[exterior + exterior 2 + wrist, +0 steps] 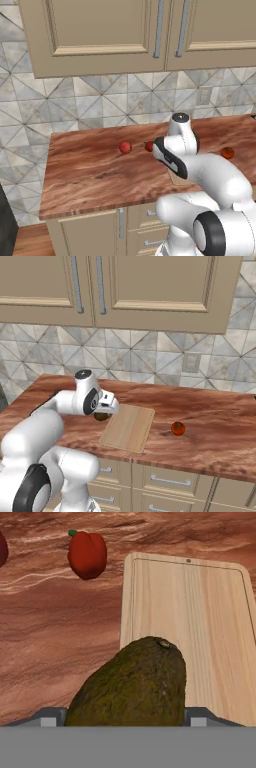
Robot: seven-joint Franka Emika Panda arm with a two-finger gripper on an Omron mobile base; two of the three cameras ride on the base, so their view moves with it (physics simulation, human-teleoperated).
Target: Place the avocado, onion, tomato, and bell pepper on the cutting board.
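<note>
The surface [210,421], reddish-brown wood, carries all the task items. The cutting board [128,427] lies flat near its front edge, bare on top, with nothing yet placed on it.

The gripper [103,415] hangs just above the board's left edge and is closed on the avocado [132,687]; in the hand view the fruit sits between the two finger tips, its stem end pointing away from the camera, and overlaps the board's near-left corner. Whether the avocado is clear of the surface or touching it cannot be told from these views.

Judgement: the step in hand is setting the avocado onto the board. The fruit is at the edge, not over the middle, so it should be carried further in toward the board's centre before lowering. It is rounded and likely to roll, so release low, with contact made first.

Space should be left for the remaining items. The bell pepper [87,554] rests on the surface just beside the board's far-left corner. One red ball [177,428] sits to the board's right, and another red ball [125,147] lies well to the left.
</note>
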